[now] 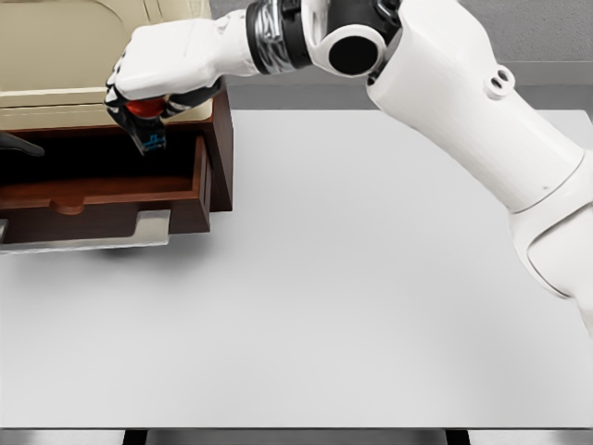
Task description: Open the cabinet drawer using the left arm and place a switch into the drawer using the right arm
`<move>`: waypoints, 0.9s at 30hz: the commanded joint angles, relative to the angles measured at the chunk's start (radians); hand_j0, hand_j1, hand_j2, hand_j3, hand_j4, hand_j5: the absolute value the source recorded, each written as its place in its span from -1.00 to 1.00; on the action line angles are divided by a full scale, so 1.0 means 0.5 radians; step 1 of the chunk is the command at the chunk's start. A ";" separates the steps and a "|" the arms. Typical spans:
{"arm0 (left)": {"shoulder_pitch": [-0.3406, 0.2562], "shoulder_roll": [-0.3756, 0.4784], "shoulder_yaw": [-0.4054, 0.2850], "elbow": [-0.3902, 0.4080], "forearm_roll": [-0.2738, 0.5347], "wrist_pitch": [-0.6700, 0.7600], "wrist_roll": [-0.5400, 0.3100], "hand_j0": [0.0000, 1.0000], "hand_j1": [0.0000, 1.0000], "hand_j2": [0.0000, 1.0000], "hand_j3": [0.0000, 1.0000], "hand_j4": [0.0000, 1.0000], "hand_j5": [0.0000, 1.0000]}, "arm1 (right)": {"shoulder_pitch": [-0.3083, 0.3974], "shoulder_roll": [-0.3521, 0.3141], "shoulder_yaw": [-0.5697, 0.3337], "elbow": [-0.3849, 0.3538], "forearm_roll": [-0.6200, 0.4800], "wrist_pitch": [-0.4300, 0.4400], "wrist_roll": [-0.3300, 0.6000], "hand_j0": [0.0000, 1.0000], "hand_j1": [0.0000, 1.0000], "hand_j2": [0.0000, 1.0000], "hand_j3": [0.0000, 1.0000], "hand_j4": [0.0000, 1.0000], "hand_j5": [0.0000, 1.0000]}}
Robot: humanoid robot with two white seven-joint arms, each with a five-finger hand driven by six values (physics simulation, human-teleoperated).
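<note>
The black-tipped fingers (125, 104) of the right hand (162, 74) are curled tight around a small switch with a red round button and a blue-and-black body (145, 123); the red part sits against the palm side while the blue end pokes out below the fingers; the hand holds it in the air over the open dark-brown wooden drawer (102, 190), above its right rear part and close to the drawer's right wall, the switch not touching the drawer's floor as far as can be seen; the white forearm with its black-and-grey wrist band (278, 37) runs rightward to a black round joint (357, 48) and then down the broad white upper arm (482, 120) toward the picture's right edge; the drawer is pulled forward out of the cream-topped cabinet with reddish-brown sides (220, 139), its interior in deep shadow, its front panel carrying a shallow rounded finger notch (69, 206); a pale grey plate (93, 232) lies under the drawer's front; at the far left edge a dark fingertip-like shape (18, 144) reaches in at the drawer's rim, too little of it showing to tell whether those fingers are open or closed; the cabinet stands at the rear left of the plain light-grey tabletop (352, 297).
</note>
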 commanded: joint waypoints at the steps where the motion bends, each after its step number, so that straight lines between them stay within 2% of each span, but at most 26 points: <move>1: -0.002 0.001 0.001 0.000 0.015 0.005 0.001 0.91 0.91 0.91 0.91 0.91 0.91 | 0.000 0.023 0.004 0.005 -0.009 0.006 -0.001 -0.01 -0.01 -0.01 -0.01 -0.01 -0.01; 6: 0.001 0.001 -0.002 0.000 0.015 0.005 0.001 0.91 0.91 0.91 0.91 0.91 0.91 | -0.015 0.023 0.004 0.014 0.003 0.006 -0.001 0.06 0.06 0.06 0.06 0.06 0.06; 7: 0.001 0.001 -0.002 0.000 0.012 0.005 0.001 0.91 0.91 0.91 0.91 0.91 0.91 | -0.018 0.023 0.004 0.014 0.003 0.006 -0.001 0.15 0.15 0.15 0.15 0.15 0.15; 8: 0.001 0.001 -0.002 0.000 0.009 0.005 0.001 0.91 0.91 0.91 0.91 0.91 0.91 | -0.018 0.023 0.004 0.014 0.006 0.006 -0.001 0.26 0.26 0.26 0.26 0.26 0.26; 9: 0.001 0.001 -0.002 0.000 0.009 0.005 0.001 0.91 0.91 0.91 0.91 0.91 0.91 | -0.018 0.023 0.004 0.014 0.010 0.006 -0.001 0.56 0.56 0.56 0.56 0.56 0.56; 10: 0.001 0.001 -0.002 0.000 0.006 0.005 0.001 0.91 0.91 0.91 0.91 0.91 0.91 | -0.018 0.023 0.004 0.011 0.013 0.006 -0.001 0.99 0.99 0.99 0.99 0.99 0.99; 17: 0.001 0.001 -0.005 0.000 -0.006 0.005 0.001 0.91 0.91 0.91 0.91 0.91 0.91 | -0.025 0.023 -0.002 -0.007 0.013 0.006 -0.001 1.00 1.00 1.00 1.00 1.00 1.00; 19: 0.001 0.001 -0.005 0.000 -0.006 0.005 0.001 0.91 0.91 0.91 0.91 0.91 0.91 | -0.028 -0.002 0.001 -0.111 0.013 0.006 -0.001 1.00 1.00 1.00 1.00 1.00 1.00; 20: 0.004 0.001 -0.005 0.000 -0.006 0.005 0.001 0.91 0.91 0.91 0.91 0.91 0.91 | -0.003 -0.103 0.038 -0.317 0.010 0.006 -0.001 1.00 1.00 1.00 1.00 1.00 1.00; 22: 0.004 0.001 -0.005 0.000 -0.006 0.005 0.001 0.91 0.91 0.91 0.91 0.91 0.91 | 0.104 -0.474 0.023 -0.722 0.007 0.006 -0.001 1.00 1.00 1.00 1.00 1.00 1.00; 23: 0.001 0.001 -0.002 0.000 -0.006 0.005 0.001 0.91 0.91 0.91 0.91 0.91 0.91 | 0.178 -0.633 -0.057 -0.820 -0.006 0.006 -0.001 1.00 1.00 1.00 1.00 1.00 1.00; 24: 0.004 0.001 -0.002 0.000 -0.006 0.005 0.001 0.91 0.91 0.91 0.91 0.91 0.91 | 0.291 -0.763 -0.213 -0.829 -0.006 0.006 -0.001 1.00 1.00 1.00 1.00 1.00 1.00; 26: 0.004 0.001 0.001 0.000 -0.006 0.005 0.001 0.91 0.91 0.91 0.91 0.91 0.91 | 0.537 -0.965 -0.661 -0.839 -0.012 0.006 -0.001 1.00 1.00 1.00 1.00 1.00 1.00; 27: 0.001 0.001 0.007 0.000 -0.006 0.005 -0.002 0.91 0.91 0.91 0.91 0.91 0.91 | 0.613 -1.008 -0.735 -0.839 -0.015 0.006 -0.001 1.00 1.00 1.00 1.00 1.00 1.00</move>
